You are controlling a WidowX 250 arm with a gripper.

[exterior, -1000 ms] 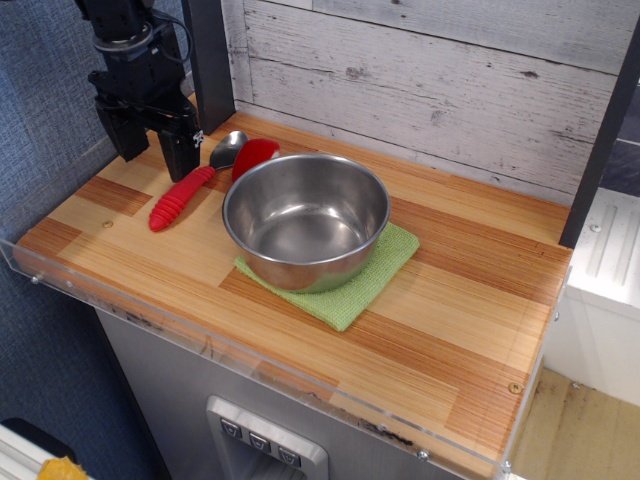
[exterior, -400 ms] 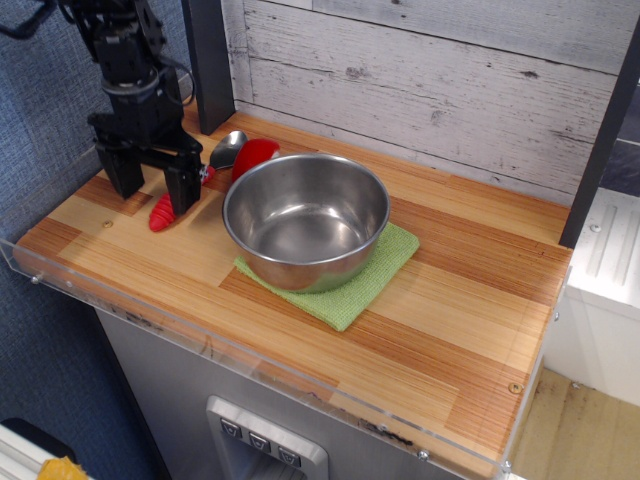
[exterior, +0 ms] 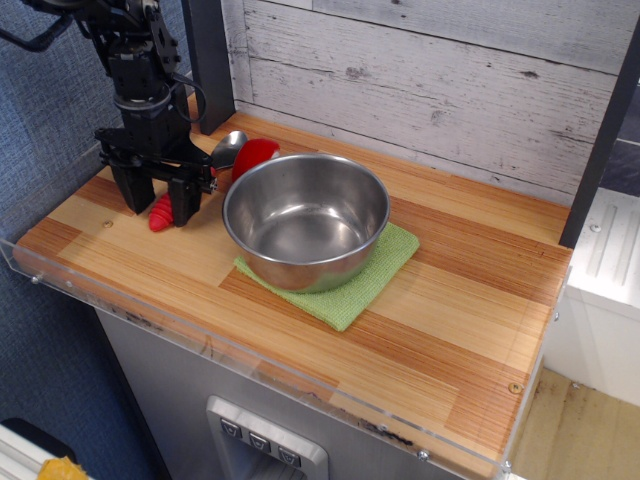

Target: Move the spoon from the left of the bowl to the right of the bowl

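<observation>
The spoon lies on the wooden counter left of the bowl; its silver head points to the back and only the lower end of its ribbed red handle shows. My gripper has come down over the handle, one black finger on each side of it. The jaws stand apart around the handle; I cannot tell if they touch it. The large steel bowl sits on a green cloth.
A small smooth red rounded piece lies behind the bowl's left rim, next to the spoon head. A dark post stands at the back left. A clear plastic lip runs along the counter's front edge. Bare wood lies right of the bowl.
My gripper has moved down and slightly forward from above the spoon's handle to straddle it low at the counter. The spoon and bowl have not moved.
</observation>
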